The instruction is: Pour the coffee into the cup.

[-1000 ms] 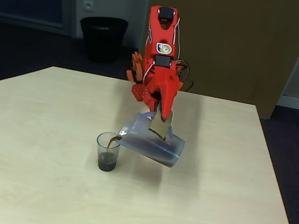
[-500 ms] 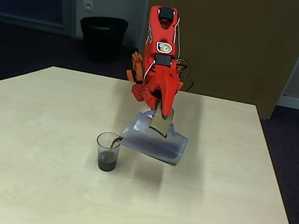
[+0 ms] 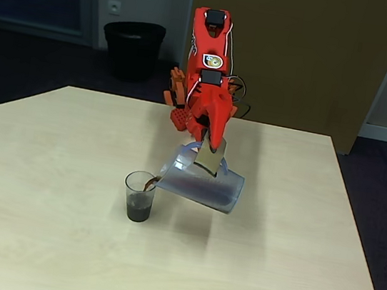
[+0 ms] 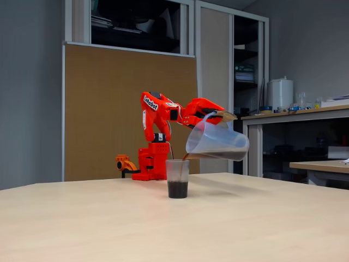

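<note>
The small clear cup (image 3: 139,196) (image 4: 177,178) stands upright on the table, with dark coffee (image 3: 138,211) (image 4: 177,189) filling its lower part. Above and to its right in both fixed views, the red arm's gripper (image 3: 209,147) (image 4: 218,114) is shut on the taped handle of a translucent bluish-grey jug (image 3: 202,184) (image 4: 217,143). The jug is tipped with its spout over the cup's rim. A thin brown stream runs from the spout into the cup. Dark liquid lies along the jug's lower side.
The light wooden table (image 3: 57,241) has open surface all around the cup. The arm's base (image 4: 151,164) stands at the table's far edge. A black bin (image 3: 132,48) sits on the floor behind the table.
The jug's rear end has risen a little, tipping it slightly more toward the cup. The stream keeps running and the cup has stayed in place.
</note>
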